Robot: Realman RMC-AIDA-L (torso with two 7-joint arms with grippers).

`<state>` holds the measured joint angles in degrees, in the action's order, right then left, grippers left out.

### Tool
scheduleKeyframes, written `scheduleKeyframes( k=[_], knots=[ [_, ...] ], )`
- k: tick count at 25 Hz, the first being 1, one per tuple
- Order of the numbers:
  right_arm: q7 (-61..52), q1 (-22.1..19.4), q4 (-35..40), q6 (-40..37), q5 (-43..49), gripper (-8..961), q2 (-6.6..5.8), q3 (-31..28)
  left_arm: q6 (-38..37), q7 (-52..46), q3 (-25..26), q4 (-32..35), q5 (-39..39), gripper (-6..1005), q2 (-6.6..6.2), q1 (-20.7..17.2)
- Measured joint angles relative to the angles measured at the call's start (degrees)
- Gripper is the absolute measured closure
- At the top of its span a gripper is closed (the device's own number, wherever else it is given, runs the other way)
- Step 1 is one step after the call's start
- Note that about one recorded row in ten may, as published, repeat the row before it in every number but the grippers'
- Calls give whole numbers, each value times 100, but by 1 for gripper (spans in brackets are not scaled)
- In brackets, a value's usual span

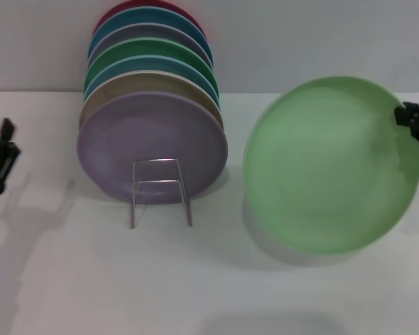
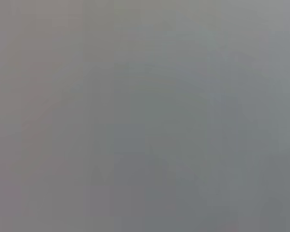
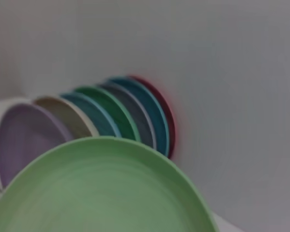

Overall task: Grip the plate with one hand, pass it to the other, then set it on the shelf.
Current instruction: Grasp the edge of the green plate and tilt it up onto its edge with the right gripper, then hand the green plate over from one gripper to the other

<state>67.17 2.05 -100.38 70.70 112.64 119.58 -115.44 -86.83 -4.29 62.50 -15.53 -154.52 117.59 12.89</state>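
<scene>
The plate (image 1: 333, 165), pale mint green, is held up off the white table (image 1: 209, 279) at the right side of the head view, tilted so that its hollow face is turned toward the camera. It is gripped at its upper right rim by the right gripper (image 1: 413, 118), whose black fingers are closed on that edge; only the tip of the arm is seen, entering from the right border at the height of the plate's top. In the right wrist view the plate (image 3: 101, 188) fills the near foreground.

The shelf (image 1: 160, 192), a thin wire rack, stands on the table to the left of the plate and well apart from it. A row of plates (image 1: 152, 105) is stood on edge in it, with a lilac plate (image 1: 152, 146) at the front and tan, teal, green, grey, blue and red ones behind.

The left gripper (image 1: 1, 157) is seen at the far left border, low over the table, well apart from the rack; its fingers are spread. Only a plain grey blur is given by the left wrist view.
</scene>
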Motion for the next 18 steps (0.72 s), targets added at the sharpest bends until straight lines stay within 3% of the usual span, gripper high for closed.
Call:
scheduleKeyframes(
  k=[2, 6, 8, 13, 16, 18],
  knots=[
    [702, -129, 374, -111, -602, 934, 8, -67, 83, -260, -90, -259, -225, 204, -133, -52],
    [1470, -73, 1196, -57, -1272, 934, -7, -450, 848, -1161, -130, -1522, -987, 204, -681, -368],
    [1682, 2, 1512, 9, -1419, 934, -18, -602, 1241, -1207, -209, -2177, -1090, 204, -884, -574],
    [2176, 135, 1992, 122, -1542, 935, -35, -765, 3011, -1160, -594, -4226, -1104, 204, -1691, -989],
    [2339, 192, 2124, 113, -1580, 934, -38, -782, 4084, -1378, -888, -5353, -1112, 204, -2263, -980],
    [2485, 237, 2226, 111, -1593, 934, -40, -782, 4508, -1576, -1030, -5764, -1109, 204, -2521, -910]
  ],
)
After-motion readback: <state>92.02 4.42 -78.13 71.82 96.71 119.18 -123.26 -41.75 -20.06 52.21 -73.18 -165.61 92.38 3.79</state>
